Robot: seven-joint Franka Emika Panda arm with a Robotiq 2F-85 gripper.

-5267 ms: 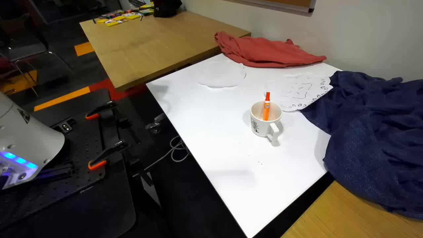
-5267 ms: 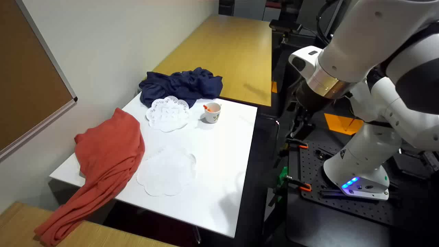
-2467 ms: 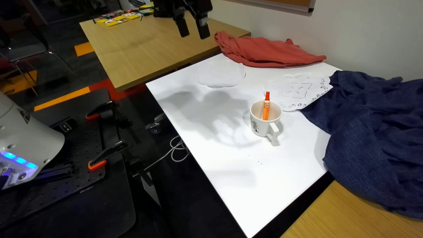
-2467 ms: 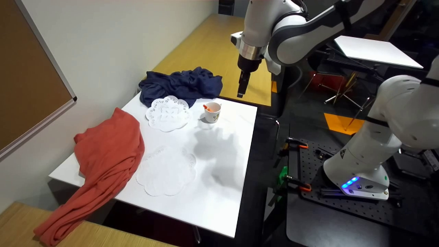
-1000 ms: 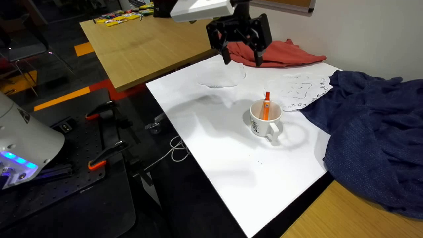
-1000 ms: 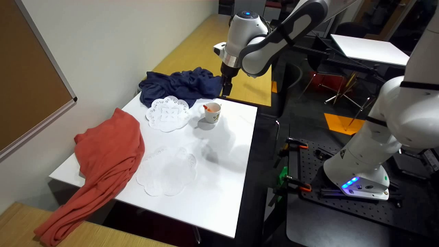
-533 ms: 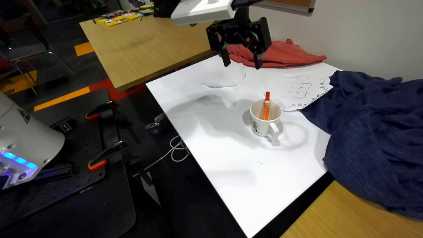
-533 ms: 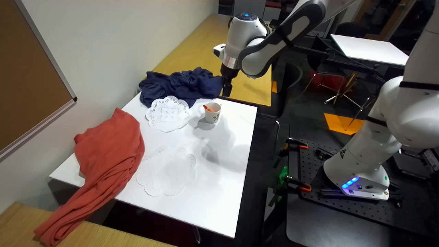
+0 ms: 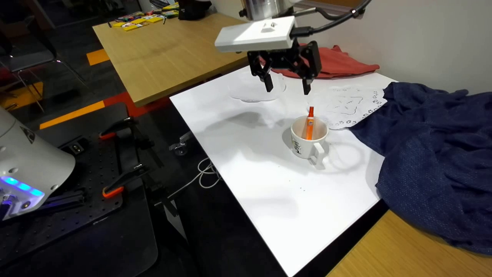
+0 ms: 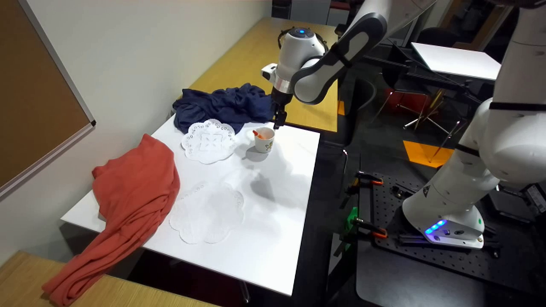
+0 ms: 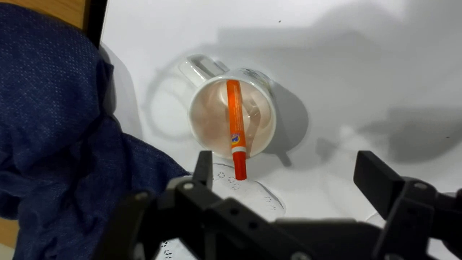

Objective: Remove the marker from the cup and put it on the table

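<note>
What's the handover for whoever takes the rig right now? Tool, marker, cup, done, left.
Tool: open, holding nothing, above the table and clear of the marker.
Marker: leaning inside the cup, red cap sticking out.
Cup: upright on the table.
Done: none of the removal yet; marker not gripped.
Left: grip the marker, lift it out, lay it on the table.

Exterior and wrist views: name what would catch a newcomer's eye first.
Probably the slim orange marker leaning in the white ceramic mug, its red cap poking out past the mug's mouth. Next, the crumpled navy cloth and the rumpled red cloth, each lying partly on the smooth white tabletop and spilling past its edge. Then the black two-fingered gripper, open above the tabletop, near the mug.
</note>
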